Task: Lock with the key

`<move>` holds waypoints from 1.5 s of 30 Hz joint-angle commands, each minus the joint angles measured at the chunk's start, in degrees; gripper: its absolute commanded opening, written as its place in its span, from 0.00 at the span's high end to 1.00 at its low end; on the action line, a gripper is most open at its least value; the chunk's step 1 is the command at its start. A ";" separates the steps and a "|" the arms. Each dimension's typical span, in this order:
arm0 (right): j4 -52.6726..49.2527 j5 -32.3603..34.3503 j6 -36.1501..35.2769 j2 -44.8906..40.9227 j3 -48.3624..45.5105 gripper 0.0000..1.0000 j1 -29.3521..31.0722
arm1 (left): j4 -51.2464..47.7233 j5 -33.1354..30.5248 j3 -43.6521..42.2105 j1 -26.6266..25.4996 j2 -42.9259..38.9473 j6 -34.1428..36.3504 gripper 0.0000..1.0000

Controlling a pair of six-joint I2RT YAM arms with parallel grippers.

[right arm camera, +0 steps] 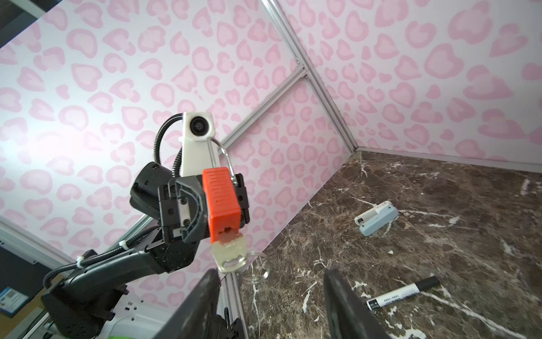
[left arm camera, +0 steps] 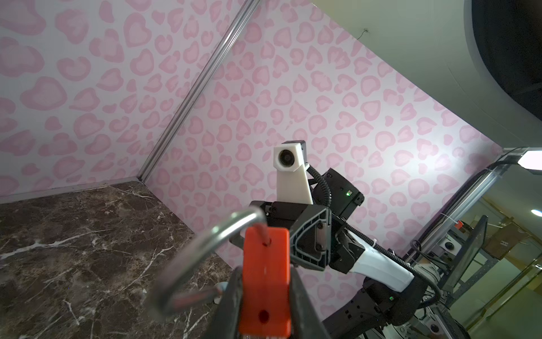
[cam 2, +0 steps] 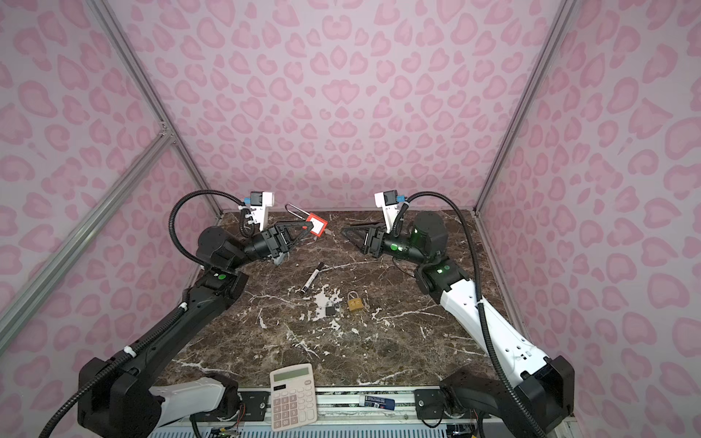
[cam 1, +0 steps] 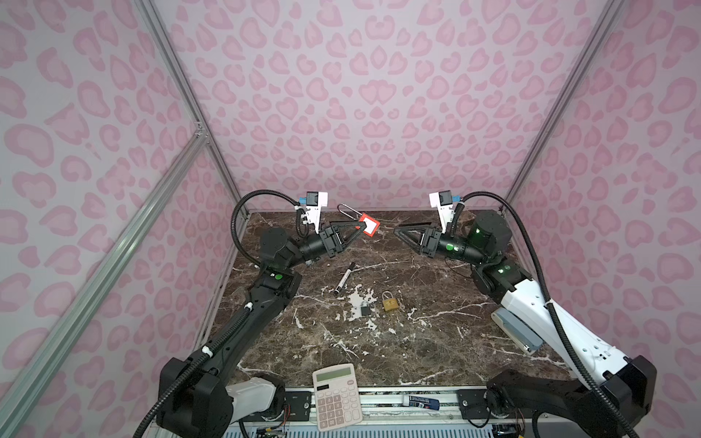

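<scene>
Above the far part of the marble table, a red padlock is held clear of the surface by the left gripper. The jaws are pressed against the two flat sides of the red body, as is seen plainly in the left wrist view. The silver shackle is pointed up and away towards the back wall. In the left wrist view it is seen swung out to the side, with only one leg seated in the body.

A silver key is seated in the underside of the padlock, and its head is left sticking out with a thin ring hung from it. The right gripper is raised to about the same height and is turned to face the padlock. Its jaws are spread and nothing is gripped between them. In the right wrist view the key head is seen just beyond the two black fingers, near them but apart.

Lower on the table a marker is laid at a slant. A brass padlock and a small dark padlock are set side by side nearer the front. A calculator is placed over the front edge.
</scene>
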 commanded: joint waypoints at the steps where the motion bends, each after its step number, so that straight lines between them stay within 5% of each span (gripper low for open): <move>1: -1.65 -3.42 -0.89 1.57 2.85 0.44 0.69 | 2.96 0.96 1.24 0.05 -0.24 -1.21 0.96; 13: 4.59 -7.48 3.51 6.64 7.61 0.50 3.85 | 4.03 1.88 2.05 -0.08 -0.76 -3.22 0.96; 37: 10.99 -9.69 7.91 9.99 9.21 0.82 5.32 | 3.93 2.41 2.26 -0.34 0.21 -3.96 0.96; 40: 11.16 -9.69 8.12 9.95 9.01 0.90 5.32 | 3.68 2.37 2.33 -0.46 0.30 -3.93 0.87; 45: 11.10 -8.91 7.71 9.19 8.23 0.92 4.91 | 2.35 2.30 2.81 -0.35 0.30 -3.02 0.56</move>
